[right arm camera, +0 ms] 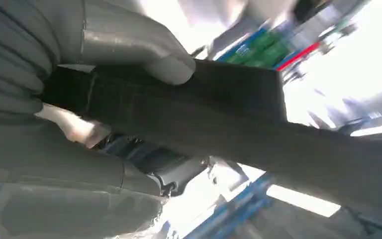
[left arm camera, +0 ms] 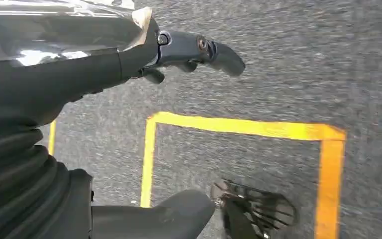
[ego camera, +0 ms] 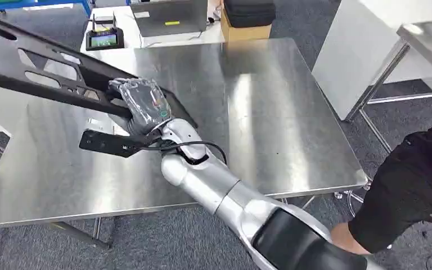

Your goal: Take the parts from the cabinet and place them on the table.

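The steel table takes up most of the head view, its polished top bare across the middle and right, and that open area looks like the sensible place to set the load down. Over its left half hangs the part being delivered, a long black perforated panel with cut-out slots, running from the far left edge toward the table's middle and apparently held clear of the surface rather than lying on it. The right arm reaches across from the near right, and the right hand grips the panel short of its inner end; the right wrist view shows the thick thumb pressed over the panel's dark edge with the fingers wrapped beneath. A person in a black sleeve stands at the near right corner. The left hand hangs over grey carpet marked with yellow tape, fingers apart and holding nothing. To do this step well, I would judge the panel should be lowered level, since most of its length overhangs the grip and the far end may dip or swing; bring it rightward so its full length lies over the table, let it rest flat, and only then loosen the fingers.
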You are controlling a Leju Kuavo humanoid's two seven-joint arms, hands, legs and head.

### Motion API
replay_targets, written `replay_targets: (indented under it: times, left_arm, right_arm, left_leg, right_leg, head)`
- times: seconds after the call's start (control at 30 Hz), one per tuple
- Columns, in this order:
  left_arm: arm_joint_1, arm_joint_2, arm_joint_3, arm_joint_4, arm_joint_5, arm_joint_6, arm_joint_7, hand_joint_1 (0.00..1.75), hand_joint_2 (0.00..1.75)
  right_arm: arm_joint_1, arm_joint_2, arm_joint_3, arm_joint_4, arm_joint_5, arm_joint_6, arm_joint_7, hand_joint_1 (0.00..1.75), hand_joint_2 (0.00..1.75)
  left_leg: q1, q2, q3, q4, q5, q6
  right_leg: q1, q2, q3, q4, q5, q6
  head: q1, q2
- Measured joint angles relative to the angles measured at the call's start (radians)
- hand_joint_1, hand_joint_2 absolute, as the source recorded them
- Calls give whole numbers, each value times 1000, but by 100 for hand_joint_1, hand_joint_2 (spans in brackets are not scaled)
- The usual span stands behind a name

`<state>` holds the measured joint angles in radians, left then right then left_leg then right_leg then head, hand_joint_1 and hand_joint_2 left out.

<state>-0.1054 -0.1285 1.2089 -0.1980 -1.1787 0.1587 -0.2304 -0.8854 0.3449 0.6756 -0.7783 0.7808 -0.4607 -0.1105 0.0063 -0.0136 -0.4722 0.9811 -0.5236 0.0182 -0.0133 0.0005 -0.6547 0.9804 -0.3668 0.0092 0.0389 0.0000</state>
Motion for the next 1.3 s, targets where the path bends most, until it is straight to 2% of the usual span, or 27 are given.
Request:
replay_targets:
  times: [0.03,0.07,0.1,0.13,0.17,0.2,0.23,0.27,0.3,0.33,0.37,0.4,0.43,0.47,0.5,0.67,0.7,0.83,0.97,1.0,1.17,1.3]
  left_arm:
    - [-1,0,-1,0,-4,0,0,0,175]
    - [-3,0,-2,0,-6,0,1,0,175]
    - [-4,0,-2,0,-7,0,2,0,175]
    - [-5,0,-2,0,-8,-2,4,0,175]
    - [-4,0,-2,0,-8,-3,9,0,175]
    - [-3,1,-2,0,-8,-3,15,0,175]
    - [-2,2,-2,0,-8,1,20,0,175]
    - [-2,2,-2,0,-8,6,22,0,175]
    - [-2,2,-2,0,-8,7,25,0,175]
    - [-2,3,-2,0,-8,7,29,0,175]
    - [-1,4,-2,0,-8,7,33,0,175]
    - [-3,5,-2,0,-8,7,39,0,175]
    - [-3,5,-2,0,-8,8,41,0,175]
    - [-2,5,-2,0,-8,8,43,0,175]
    - [-1,5,-2,0,-8,8,46,0,175]
    - [-2,5,-2,0,-2,16,44,0,175]
    - [-2,5,-1,0,1,20,34,0,175]
    - [-2,5,-1,0,8,28,8,0,175]
    - [-2,6,2,0,16,39,-8,0,175]
    - [-2,6,3,0,16,39,-9,0,175]
    - [-2,8,2,0,6,39,20,0,175]
    - [-2,8,2,0,7,42,14,0,175]
  right_arm:
    - [-6,1,2,12,74,-26,39,175,175]
    - [-16,2,5,32,171,-51,97,175,175]
    - [-27,3,7,58,253,-68,139,175,175]
    - [-35,4,7,89,307,-73,156,175,175]
    - [-37,5,7,118,342,-67,171,175,175]
    - [-37,5,8,146,374,-43,198,175,175]
    - [-39,5,10,181,415,-2,239,175,175]
    - [-42,4,14,209,442,32,271,175,175]
    - [-43,4,15,237,455,58,293,175,175]
    - [-43,3,15,260,461,71,302,175,175]
    - [-47,0,15,283,466,84,307,175,175]
    - [-54,-1,15,304,469,97,311,175,175]
    - [-59,-3,14,321,471,105,314,175,175]
    - [-59,-5,14,334,472,108,316,175,175]
    - [-60,-7,14,344,474,109,316,175,175]
    - [-63,-13,14,375,471,153,318,175,175]
    - [-63,-14,13,380,464,160,316,175,175]
    - [-58,-14,-6,409,438,170,298,175,175]
    - [-46,-17,-23,433,440,183,300,175,175]
    - [-42,-19,-26,437,440,186,301,0,0]
    - [-37,-28,-44,451,441,191,312,0,0]
    - [-37,-36,-49,458,453,196,319,0,0]
  left_leg:
    - [6,2,1,3,-6,-2]
    - [8,8,-20,35,-8,-8]
    - [8,11,-55,94,-17,-14]
    - [9,11,-102,167,-45,-20]
    - [9,11,-149,234,-84,-24]
    - [10,11,-191,278,-113,-26]
    - [10,11,-215,284,-110,-25]
    - [11,11,-218,253,-75,-22]
    - [11,11,-203,191,-19,-18]
    - [11,11,-173,96,54,-13]
    - [10,11,-150,18,105,-8]
    - [3,12,-151,16,84,-5]
    - [-2,10,-148,17,83,5]
    - [-4,9,-140,15,96,11]
    - [1,9,-139,12,101,2]
    - [-10,4,-142,14,102,3]
    - [-12,4,-142,14,100,9]
    - [-15,4,-142,14,98,17]
    - [-16,4,-142,14,99,21]
    - [-16,4,-142,14,99,22]
    - [-16,5,-141,14,99,22]
    - [-15,6,-141,14,99,22]
  right_leg:
    - [-5,0,9,1,-2,-5]
    - [-5,2,17,1,-4,-10]
    - [-4,3,21,1,-9,-17]
    - [-2,3,24,1,-14,-24]
    - [0,4,28,1,-20,-31]
    - [2,6,32,1,-26,-32]
    - [3,8,38,1,-32,-30]
    - [3,10,45,1,-38,-30]
    - [4,11,54,1,-44,-27]
    - [4,12,64,1,-50,-24]
    - [4,12,68,1,-56,-20]
    - [9,13,71,1,-57,-17]
    - [10,14,66,1,-59,-14]
    - [11,14,66,0,-61,-10]
    - [17,13,66,7,-68,-20]
    - [17,12,69,0,-66,-19]
    - [17,12,70,-1,-66,-19]
    - [16,12,72,-5,-65,-17]
    - [14,12,72,-7,-62,-13]
    - [13,12,71,-7,-62,-12]
    - [13,12,70,-7,-61,-10]
    - [11,12,67,-7,-61,-10]
  head:
    - [-2,0]
    - [0,0]
    - [-2,0]
    - [-1,0]
    - [-2,0]
    - [-1,0]
    - [-2,0]
    - [-2,0]
    - [-1,0]
    - [-1,0]
    - [-1,0]
    - [-1,0]
    - [-2,0]
    - [-1,0]
    - [-1,0]
    - [2,0]
    - [2,0]
    - [1,0]
    - [2,0]
    - [2,0]
    - [1,0]
    - [1,0]
